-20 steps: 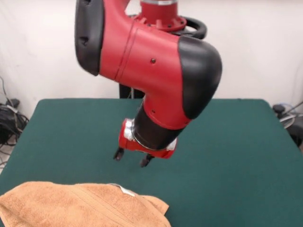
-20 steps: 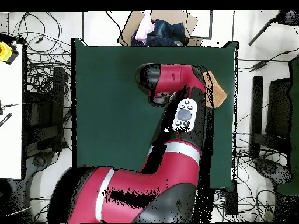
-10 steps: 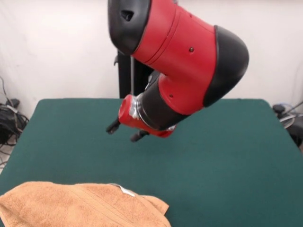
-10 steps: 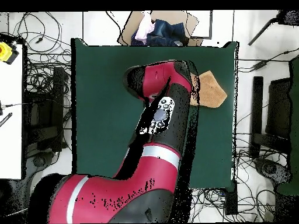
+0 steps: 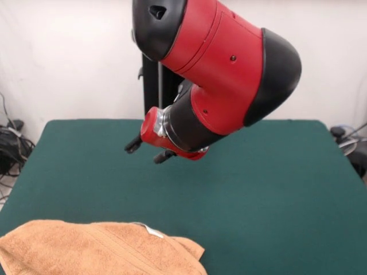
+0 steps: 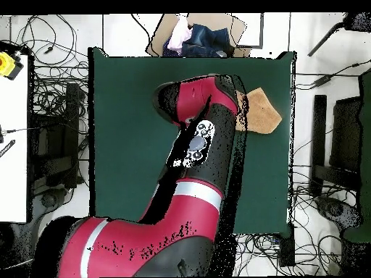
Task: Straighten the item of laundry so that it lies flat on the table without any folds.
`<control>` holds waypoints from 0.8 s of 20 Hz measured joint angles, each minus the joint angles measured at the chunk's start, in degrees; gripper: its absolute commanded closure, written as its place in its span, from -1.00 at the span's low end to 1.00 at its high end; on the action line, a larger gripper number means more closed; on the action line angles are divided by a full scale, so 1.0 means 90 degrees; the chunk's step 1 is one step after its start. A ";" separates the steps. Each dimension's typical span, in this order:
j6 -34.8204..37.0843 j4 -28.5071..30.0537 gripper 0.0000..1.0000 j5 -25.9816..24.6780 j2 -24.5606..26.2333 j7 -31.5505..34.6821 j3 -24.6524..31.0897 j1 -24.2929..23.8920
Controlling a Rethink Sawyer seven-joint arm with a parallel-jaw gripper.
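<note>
Hanging apart with nothing between them, the two short black fingers [image 5: 133, 145] of the gripper [image 5: 148, 150] point down and to the front view's left, clear of the table surface. Gap between tips is moderate; nothing gripped.

Behind the fingers: red wrist collar, then a black forearm section, then the bulky red-and-black arm [image 5: 223, 74] tilted across the top of the front view. In the overhead view the arm [image 6: 196, 166] covers the gripper, so finger state reads from the front view only.

The orange-tan terry hand towel [image 5: 97, 249] sits well apart from the gripper, at the near edge of the large dark green felt-topped table [image 5: 269, 195] in the front view, left of centre. It's bunched, with folds and ridges across it, one corner lapped over, and a small white care tag [image 5: 152, 231] showing on top. Overhead view shows the towel [image 6: 262, 112] near the table's [image 6: 130, 130] right edge, partly under the arm.
</note>
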 measured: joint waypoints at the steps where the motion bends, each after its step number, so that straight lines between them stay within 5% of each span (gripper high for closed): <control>1: 0.0001 -0.0002 -1.00 -0.0001 0.0004 0.0000 0.0000 0.0000; 16: -0.0278 -0.0347 -1.00 0.0004 0.0099 0.0000 0.0051 0.0010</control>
